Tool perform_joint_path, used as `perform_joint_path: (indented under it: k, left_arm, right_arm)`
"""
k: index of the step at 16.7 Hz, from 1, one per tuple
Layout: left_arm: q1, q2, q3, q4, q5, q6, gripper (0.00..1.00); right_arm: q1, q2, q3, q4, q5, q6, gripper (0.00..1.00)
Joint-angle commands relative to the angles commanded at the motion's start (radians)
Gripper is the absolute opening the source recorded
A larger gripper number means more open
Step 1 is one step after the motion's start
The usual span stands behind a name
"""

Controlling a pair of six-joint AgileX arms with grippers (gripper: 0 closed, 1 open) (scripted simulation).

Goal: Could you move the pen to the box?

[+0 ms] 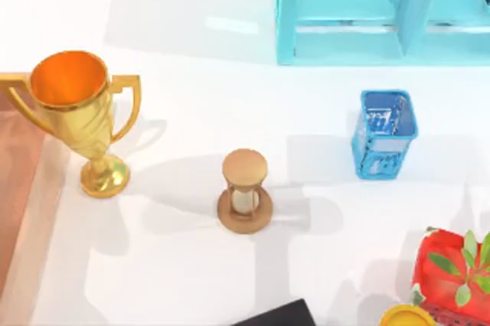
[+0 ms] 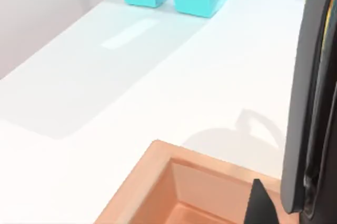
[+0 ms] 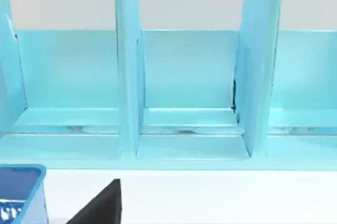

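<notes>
A white table (image 1: 230, 280) seen from above carries several containers. At the far left edge of the top view, cut off by the frame, lies the box (image 1: 23, 211), a shallow salmon-orange tray with a paler raised rim; the part that shows looks bare. The left wrist view looks down on one corner of the box (image 2: 158, 182), again with a bare floor as far as can be seen. Right of centre stands a small blue mesh cup (image 1: 384, 135), upright, its contents hard to make out through the mesh; a corner of it also appears low in the right wrist view (image 3: 21, 197). A turquoise shelf unit (image 1: 383, 8) fills the upper right of the top view, cut off at the top edge, and its open compartments (image 3: 189, 77) look bare in the right wrist view. A gold trophy cup (image 1: 76, 115) stands upper left, just beside the box, with an orange interior. A wooden hourglass (image 1: 245, 190) stands near the centre. At lower right, cropped by the frame, sit a red pot with a green plant (image 1: 455, 268) and a yellow round thing (image 1: 407, 317). A dark shape (image 1: 279, 315) pokes in at the bottom edge. I cannot locate the pen. The left claw (image 2: 310, 103) hangs above the box corner, seen only as dark finger edges; whether it is open or holding anything I cannot tell.
</notes>
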Motion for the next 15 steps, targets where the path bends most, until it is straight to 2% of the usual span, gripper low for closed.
perform_joint_path:
  k: [5, 12, 15]
  left_arm:
    - [0.007, -0.049, -0.116, -0.249, -0.069, 0.180, 0.00]
    - [0.008, -0.056, -0.129, -0.276, -0.078, 0.199, 0.00]
    - [0.008, -0.056, -0.129, -0.276, -0.078, 0.199, 0.23]
  right_arm:
    - [0.000, 0.000, 0.000, 0.000, 0.000, 0.000, 1.00]
    - [0.000, 0.000, 0.000, 0.000, 0.000, 0.000, 1.00]
    - [0.000, 0.000, 0.000, 0.000, 0.000, 0.000, 1.00]
